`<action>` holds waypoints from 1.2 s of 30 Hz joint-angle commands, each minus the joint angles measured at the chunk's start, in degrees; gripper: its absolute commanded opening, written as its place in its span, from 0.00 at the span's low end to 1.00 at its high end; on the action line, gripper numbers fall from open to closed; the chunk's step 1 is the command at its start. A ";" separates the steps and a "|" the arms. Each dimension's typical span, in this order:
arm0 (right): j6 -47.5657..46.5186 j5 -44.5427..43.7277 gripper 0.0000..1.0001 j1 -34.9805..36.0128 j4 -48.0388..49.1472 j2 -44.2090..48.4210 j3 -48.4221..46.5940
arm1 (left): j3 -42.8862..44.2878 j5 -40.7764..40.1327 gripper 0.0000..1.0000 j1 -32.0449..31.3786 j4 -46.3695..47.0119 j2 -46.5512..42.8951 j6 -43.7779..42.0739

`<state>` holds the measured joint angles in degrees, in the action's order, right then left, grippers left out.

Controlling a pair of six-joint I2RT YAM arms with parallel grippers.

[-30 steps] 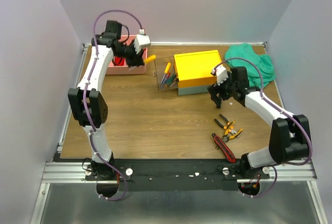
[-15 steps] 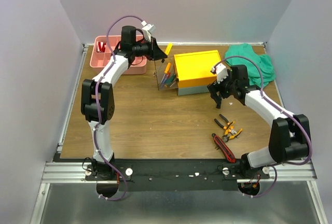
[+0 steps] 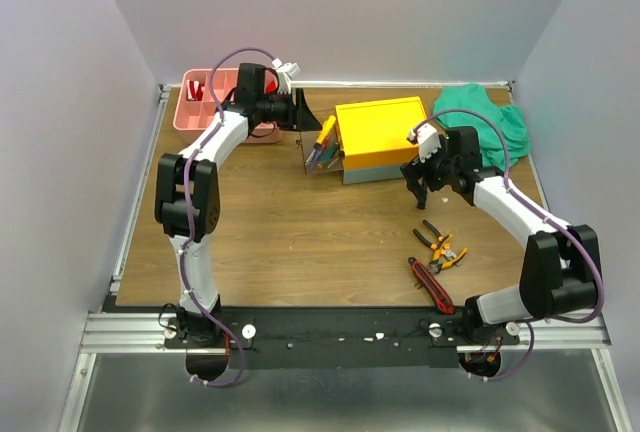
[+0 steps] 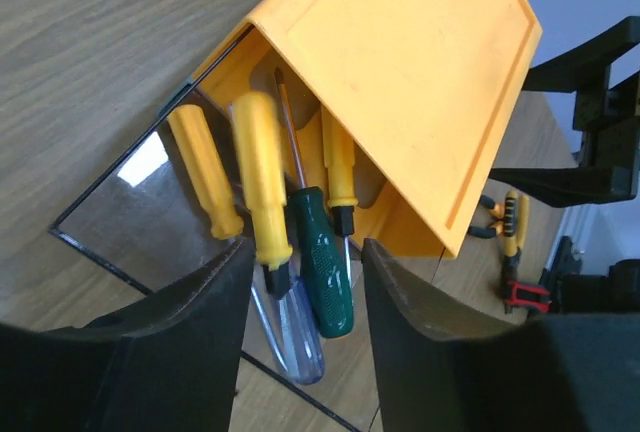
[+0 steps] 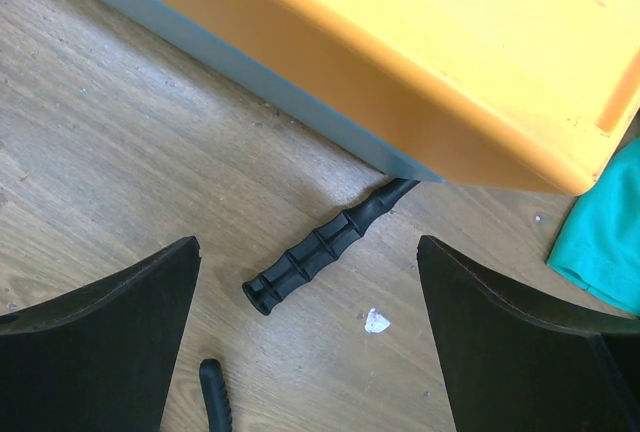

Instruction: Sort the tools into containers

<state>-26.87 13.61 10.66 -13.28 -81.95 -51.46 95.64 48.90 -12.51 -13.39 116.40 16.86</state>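
Hovering over the black hammer (image 5: 315, 250), the right jaws are spread wide w/ nothing pinched. The hammer's ribbed grip lies flat on the worktop (image 5: 120, 152) right below them, approx centred in the gap.

Key relation: the hammer's long axis runs on a slant across the right wrist view, butt at lower left, rising to upper right. There the head end goes out of sight at the grey base of the toolbox (image 3: 380, 137). The jaws close side to side in that view, so the grip is neither square across the closing line nor along it. Prob needs a wrist turn before dropping, and a grab nearer the butt, since the toolbox wall crowds the far end (touching or just beside, can't tell).

The right arm (image 3: 500, 202) is clearly the nearer one. The left arm (image 3: 222, 137) is at the toolbox's other, open end, its jaws also spread and gripping nothing, aimed at the screwdrivers (image 4: 258, 167) lying in there under the yellow lid (image 4: 400, 82).

Pliers (image 3: 438, 242) and cutter (image 3: 430, 282) lie on the worktop nearer the right base, not yet sorted. Pink tray (image 3: 195, 102) is at the far left corner.
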 commanded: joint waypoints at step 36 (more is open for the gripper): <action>9.56 -0.61 0.18 -15.31 0.19 -22.01 -33.35 | -12.67 -7.25 0.00 3.04 -1.12 -7.94 -13.44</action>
<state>-13.26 8.25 -5.10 -10.83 -98.30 -81.45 82.06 38.00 -5.65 -15.49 106.96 4.12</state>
